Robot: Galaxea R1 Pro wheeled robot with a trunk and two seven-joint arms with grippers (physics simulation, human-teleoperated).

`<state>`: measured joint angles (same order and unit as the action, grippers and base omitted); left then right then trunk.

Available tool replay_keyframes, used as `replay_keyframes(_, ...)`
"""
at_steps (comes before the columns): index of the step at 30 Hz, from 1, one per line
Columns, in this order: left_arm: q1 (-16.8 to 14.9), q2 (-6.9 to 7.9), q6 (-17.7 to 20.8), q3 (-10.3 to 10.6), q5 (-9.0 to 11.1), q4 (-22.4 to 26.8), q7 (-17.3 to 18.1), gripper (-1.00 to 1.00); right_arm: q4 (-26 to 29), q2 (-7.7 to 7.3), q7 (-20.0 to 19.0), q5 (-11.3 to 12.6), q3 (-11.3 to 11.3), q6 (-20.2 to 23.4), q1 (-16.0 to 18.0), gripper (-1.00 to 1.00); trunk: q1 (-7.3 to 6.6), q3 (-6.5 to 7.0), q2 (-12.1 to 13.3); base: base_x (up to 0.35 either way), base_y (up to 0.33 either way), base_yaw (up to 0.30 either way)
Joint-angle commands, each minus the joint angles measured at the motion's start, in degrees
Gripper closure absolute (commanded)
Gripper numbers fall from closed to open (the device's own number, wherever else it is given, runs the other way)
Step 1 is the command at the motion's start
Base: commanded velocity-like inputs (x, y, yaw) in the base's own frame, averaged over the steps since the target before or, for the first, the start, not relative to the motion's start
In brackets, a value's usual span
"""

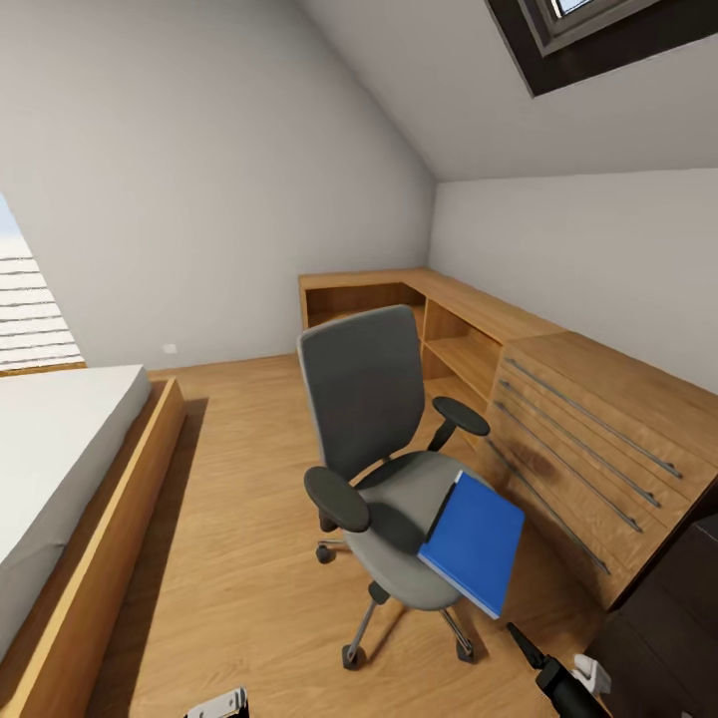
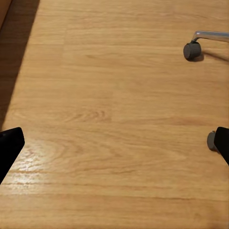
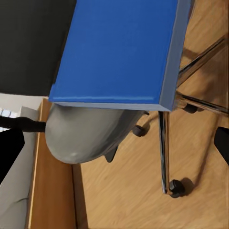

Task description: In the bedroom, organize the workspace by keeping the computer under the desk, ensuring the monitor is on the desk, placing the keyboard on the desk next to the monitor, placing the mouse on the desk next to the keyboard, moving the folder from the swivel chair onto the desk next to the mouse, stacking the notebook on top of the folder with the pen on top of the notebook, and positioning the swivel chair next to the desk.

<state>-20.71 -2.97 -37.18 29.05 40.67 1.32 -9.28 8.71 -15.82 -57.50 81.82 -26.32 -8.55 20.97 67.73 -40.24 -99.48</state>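
The grey swivel chair (image 1: 371, 439) stands mid-room on the wooden floor, its back toward the far wall. A bright-blue folder (image 1: 474, 543) lies tilted on the seat and overhangs the seat's edge nearest me. In the right wrist view the folder (image 3: 119, 47) sits above the grey seat (image 3: 86, 133) and the chrome base, with my right gripper (image 3: 114, 148) open below it and touching nothing. My left gripper (image 2: 114, 145) is open over bare floor, near a chair castor (image 2: 192, 50). The desk, computer, monitor, keyboard, mouse, notebook and pen are out of view.
A light wooden chest with long bar handles (image 1: 588, 449) and open shelving (image 1: 459, 344) run along the right wall. A bed (image 1: 60, 469) lies at the left. Dark, shadowed floor fills the lower right corner, beside my right arm (image 1: 558, 683).
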Motion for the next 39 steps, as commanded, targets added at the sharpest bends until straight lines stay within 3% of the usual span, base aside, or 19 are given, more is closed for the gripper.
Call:
replay_keyframes(1, 0.0, -0.01, -0.1, 0.5, -0.1, 0.0, -0.5, -1.00, 0.1, -0.05, 0.7, 0.3, 0.8, -0.4, 0.0, -1.00, 0.22, -0.24, -0.4, 0.000, 0.000, 0.000)
replay_keyframes(6, 0.0, 0.00, 0.0, 0.5, -0.1, 0.0, -0.4, -1.00, 0.4, 0.00, 5.4, 0.3, 2.8, -0.4, 0.1, -1.00, 1.32, -1.14, -2.4, 0.000, 0.000, 0.000)
replay_keyframes(11, 0.0, 0.10, 0.0, 0.4, -0.1, 0.0, -0.4, -1.00, 2.2, -0.02, 12.2, 0.1, 3.4, -0.5, 0.2, -1.00, 2.42, -2.03, -4.5, 0.000, 0.000, 0.000)
replay_keyframes(16, 0.0, 0.02, 0.1, 0.4, -0.1, 0.0, -0.4, -1.00, 4.7, -0.28, 16.6, 0.0, 3.5, -0.4, 0.2, -1.00, 3.08, -2.57, -5.7, 0.000, 0.000, 0.000)
replay_keyframes(22, 0.0, -0.06, 0.1, 0.4, -0.1, 0.0, -0.4, -1.00, 7.6, -1.30, 18.8, 0.1, 3.6, 0.4, 0.3, -1.00, 3.08, -2.57, -5.7, 0.000, 0.000, 0.000)
replay_keyframes(26, 0.0, -0.04, 0.1, 0.4, -0.1, 0.0, -0.4, -1.00, 8.5, -1.72, 20.0, 0.2, 3.6, 2.8, 0.4, -1.00, 3.95, -3.29, -7.3, 0.000, 0.000, 0.000)
replay_keyframes(30, 0.0, -0.07, 0.1, 0.4, -0.1, 0.0, -0.4, -1.00, 9.3, -1.87, 20.4, 0.3, 3.6, 5.3, 0.8, -1.00, 4.83, -4.01, -8.9, 0.000, 0.000, 0.000)
replay_keyframes(39, 0.0, -0.02, 0.1, 0.3, -0.1, 0.0, -0.4, -1.00, 11.5, -1.80, 20.3, 0.3, 3.6, 7.2, 1.2, -1.00, 4.83, -4.01, -8.9, 0.000, 0.000, 0.000)
